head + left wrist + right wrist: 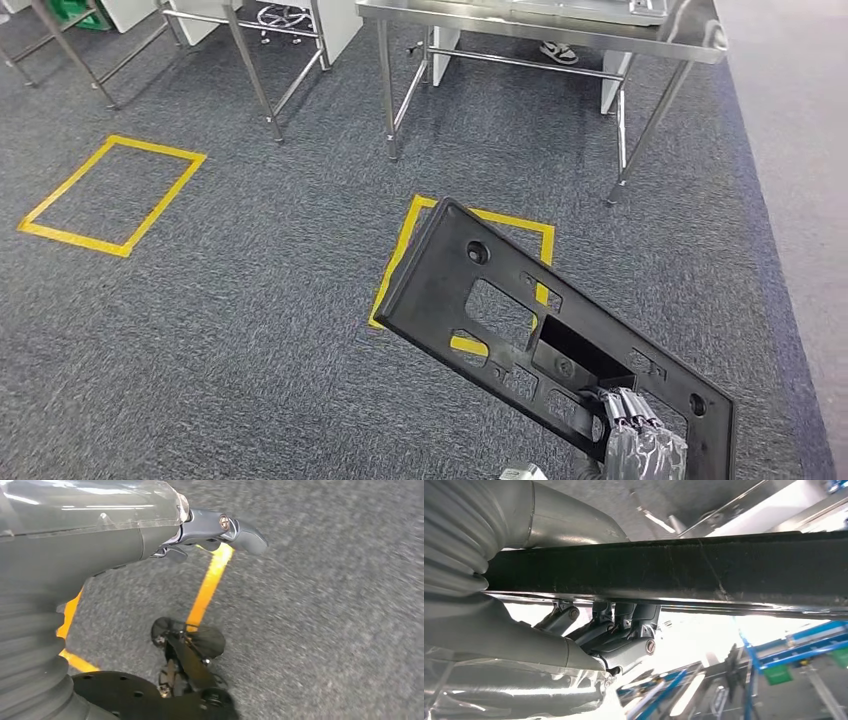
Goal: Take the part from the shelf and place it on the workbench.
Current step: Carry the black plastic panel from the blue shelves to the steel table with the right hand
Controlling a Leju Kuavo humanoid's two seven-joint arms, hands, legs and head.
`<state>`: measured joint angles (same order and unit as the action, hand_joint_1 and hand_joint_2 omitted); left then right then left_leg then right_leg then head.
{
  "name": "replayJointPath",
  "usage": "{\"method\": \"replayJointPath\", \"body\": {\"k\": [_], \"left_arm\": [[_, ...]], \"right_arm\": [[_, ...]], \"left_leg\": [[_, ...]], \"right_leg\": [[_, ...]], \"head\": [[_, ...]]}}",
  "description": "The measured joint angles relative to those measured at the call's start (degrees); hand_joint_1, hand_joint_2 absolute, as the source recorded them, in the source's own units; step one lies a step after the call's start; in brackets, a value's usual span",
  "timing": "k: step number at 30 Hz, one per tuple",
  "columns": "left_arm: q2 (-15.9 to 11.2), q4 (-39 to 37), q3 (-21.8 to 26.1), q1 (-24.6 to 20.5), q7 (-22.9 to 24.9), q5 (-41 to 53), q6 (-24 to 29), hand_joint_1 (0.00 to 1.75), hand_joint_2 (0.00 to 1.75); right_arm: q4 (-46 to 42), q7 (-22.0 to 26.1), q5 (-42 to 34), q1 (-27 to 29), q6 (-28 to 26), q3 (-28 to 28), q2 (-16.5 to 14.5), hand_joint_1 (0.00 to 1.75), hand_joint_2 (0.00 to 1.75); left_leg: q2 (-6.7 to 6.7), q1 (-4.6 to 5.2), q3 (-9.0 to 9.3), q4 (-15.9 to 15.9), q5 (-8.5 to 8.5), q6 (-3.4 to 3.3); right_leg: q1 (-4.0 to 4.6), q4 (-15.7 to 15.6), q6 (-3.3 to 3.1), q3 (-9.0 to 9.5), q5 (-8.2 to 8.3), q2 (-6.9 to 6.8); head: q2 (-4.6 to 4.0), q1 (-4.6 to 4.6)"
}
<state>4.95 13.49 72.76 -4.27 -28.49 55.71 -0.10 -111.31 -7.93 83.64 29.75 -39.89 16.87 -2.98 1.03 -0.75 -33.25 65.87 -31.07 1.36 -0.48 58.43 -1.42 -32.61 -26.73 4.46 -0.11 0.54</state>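
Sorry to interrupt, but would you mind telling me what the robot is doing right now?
It is carrying a flat black part in its right hand, held tilted over the grey carpet and a yellow tape square. The steel workbench stands ahead, so the part is not yet set down. Its left hand hangs over the floor, holding nothing.

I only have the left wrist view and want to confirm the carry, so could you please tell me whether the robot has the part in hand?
Observer: Yes, the right hand grips the flat black plastic panel with cut-outs by its near end.
Operator: Thank you. Is the workbench close?
Observer: A stainless steel table stands ahead, beyond a yellow tape rectangle on the grey carpet.
Operator: And how do the fingers sit?
Observer: In the right wrist view, the fingers curl against one face of the panel.
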Motion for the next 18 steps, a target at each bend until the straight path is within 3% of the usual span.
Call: {"method": "replayJointPath", "body": {"k": [2, 3, 5, 7, 8, 10, 12, 13, 15, 16, 18], "left_arm": [[-0.1, 0.0, 0.0, -0.1, -0.1, 0.0, -0.7, 0.0, 1.75], [-0.2, 0.0, 0.0, -0.2, -0.2, 0.0, -1.1, 0.0, 1.75], [-0.2, 0.0, 0.0, -0.4, -0.4, -0.1, -1.9, 0.0, 1.75], [-0.2, 0.0, 0.0, -0.3, -0.4, -0.2, -2.6, 0.0, 1.75], [-0.3, 0.0, 0.0, -0.2, -0.4, -0.1, -2.7, 0.0, 1.75], [-0.3, 0.0, 0.0, 0.1, -0.4, 0.0, -2.7, 0.0, 1.75], [-0.3, 0.0, 0.1, 0.2, -0.4, 0.0, -2.7, 0.0, 1.75], [-0.3, 0.0, 0.1, 0.3, -0.4, 0.1, -2.7, 0.0, 1.75], [-0.3, 0.0, 0.1, 0.3, -0.4, 0.1, -2.7, 0.0, 1.75], [-0.3, 0.0, 0.1, 0.3, -0.4, 0.2, -2.6, 0.0, 1.75], [-0.3, 0.0, 0.1, 0.2, -0.3, 0.3, -2.6, 0.0, 1.75]], "right_arm": [[0.0, -0.7, 0.2, -0.2, 0.0, 0.1, 0.2, 1.75, 1.75], [0.1, -1.0, 0.4, -0.2, 0.0, 0.2, 0.2, 1.75, 1.75], [0.2, -1.5, 0.9, -0.2, 0.0, 0.2, 0.4, 1.75, 1.75], [0.2, -1.8, 1.2, -0.2, 0.0, 0.2, 0.5, 1.75, 1.75], [0.2, -1.9, 1.3, -0.3, 0.0, 0.2, 0.6, 1.75, 1.75], [0.1, -2.0, 1.7, -0.6, 0.0, 0.2, 0.6, 1.75, 1.75], [0.0, -2.1, 2.1, -0.6, 0.0, 0.2, 0.6, 1.75, 1.75], [0.0, -2.1, 2.2, -0.5, 0.0, 0.2, 0.6, 1.75, 1.75], [0.0, -2.1, 2.4, -0.5, 0.0, 0.2, 0.6, 1.75, 1.75], [0.0, -2.1, 2.4, -0.6, 0.0, 0.2, 0.7, 1.75, 1.75], [0.0, -2.1, 2.4, -0.6, 0.0, 0.2, 0.7, 1.75, 1.75]], "left_leg": [[2.0, -0.06, 2.28, -6.1, 2.23, -0.46], [2.53, 0.01, 2.65, -7.4, 2.21, -0.85], [2.09, 0.13, 2.94, -8.0, 1.99, -1.76], [1.44, 0.05, 3.6, -8.4, 2.01, -2.62], [1.08, 0.01, 3.91, -8.5, 2.0, -2.9], [0.34, 0.08, 4.16, -8.5, 1.73, -3.07], [-0.27, 0.07, 4.6, -8.5, 1.27, -2.9], [-0.48, 0.03, 5.02, -8.5, 0.92, -2.75], [-0.78, -0.12, 6.18, -8.5, 0.05, -2.33], [-0.9, -0.17, 6.8, -8.5, -0.39, -2.06], [-1.1, -0.17, 7.5, -8.7, -1.1, -1.32]], "right_leg": [[0.04, 0.6, 0.52, -0.33, -0.24, 1.22], [-0.02, 0.8, 0.92, -0.51, -0.19, 1.64], [-0.06, 1.4, 1.82, -0.94, 0.32, 2.01], [-0.01, 3.3, 2.6, -1.7, -0.35, 0.19], [-0.06, 5.2, 2.9, -2.67, -1.67, -1.16], [-0.22, 11.8, 3.52, -6.28, -5.13, -3.38], [-0.58, 16.4, 3.97, -9.34, -6.35, -3.99], [-0.75, 15.8, 4.13, -9.4, -5.21, -4.14], [-0.96, 9.2, 4.23, -6.73, -0.74, -4.47], [-0.86, 5.7, 4.05, -5.27, 0.61, -4.68], [-0.33, 2.3, 2.92, -3.84, 1.01, -5.03]], "head": [[0.0, 0.02], [0.0, 0.04], [0.0, 0.05], [0.0, -0.07], [0.0, -0.13], [0.0, -0.24], [0.0, -0.24], [0.0, -0.23], [0.0, -0.25], [0.0, -0.25], [0.0, -0.31]]}}
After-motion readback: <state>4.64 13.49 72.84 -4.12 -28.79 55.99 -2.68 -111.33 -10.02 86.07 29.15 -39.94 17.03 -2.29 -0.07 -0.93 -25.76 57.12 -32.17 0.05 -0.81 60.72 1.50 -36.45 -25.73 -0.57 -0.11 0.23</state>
